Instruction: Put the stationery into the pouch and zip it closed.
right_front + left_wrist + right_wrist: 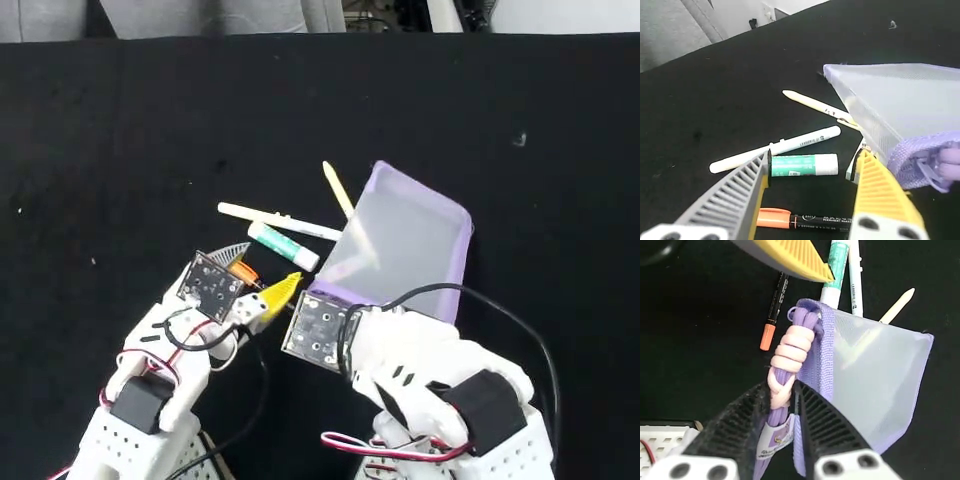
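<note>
The left gripper [813, 161] has its jaws wide apart and holds nothing. In the gap between them lies the green and white glue stick [805, 165], flat on the black tabletop [715, 90]. Its long axis runs from 1 jaw towards the other, so I judge the wrist must turn before closing. The translucent plastic pouch with purple fabric edge [900, 105] is just beside the yellow jaw. The right gripper [785, 390] has its jaws clamped on the pouch's purple and pink cord [792, 347]. The left arm is nearer to the stick.
</note>
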Tool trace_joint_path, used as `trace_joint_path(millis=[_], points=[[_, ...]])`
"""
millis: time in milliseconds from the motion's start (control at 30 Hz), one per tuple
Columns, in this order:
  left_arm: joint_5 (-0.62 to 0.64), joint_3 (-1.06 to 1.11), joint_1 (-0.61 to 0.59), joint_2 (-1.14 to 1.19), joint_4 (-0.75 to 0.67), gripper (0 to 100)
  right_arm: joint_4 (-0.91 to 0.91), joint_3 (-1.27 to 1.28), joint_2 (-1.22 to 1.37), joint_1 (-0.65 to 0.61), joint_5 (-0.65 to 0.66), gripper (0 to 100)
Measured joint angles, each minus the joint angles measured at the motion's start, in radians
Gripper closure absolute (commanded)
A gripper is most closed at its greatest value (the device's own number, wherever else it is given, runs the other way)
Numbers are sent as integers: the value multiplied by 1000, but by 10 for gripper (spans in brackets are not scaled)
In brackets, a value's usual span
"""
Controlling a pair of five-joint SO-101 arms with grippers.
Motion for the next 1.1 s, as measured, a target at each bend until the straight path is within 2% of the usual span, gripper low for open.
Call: trace_joint_path(millis=[167,267,367,500,800,1100], points=[[0,-78,2,0,114,722,0,0,0,0,0,988],[0,-144,40,-2,210,722,0,0,0,0,0,988],[0,-161,81,-2,241,722,0,0,0,0,0,988],[0,-163,112,-2,232,722,0,0,0,0,0,988],[0,-63,115,0,83,722,0,0,0,0,0,988],[0,-60,118,0,61,722,0,0,0,2,0,988]])
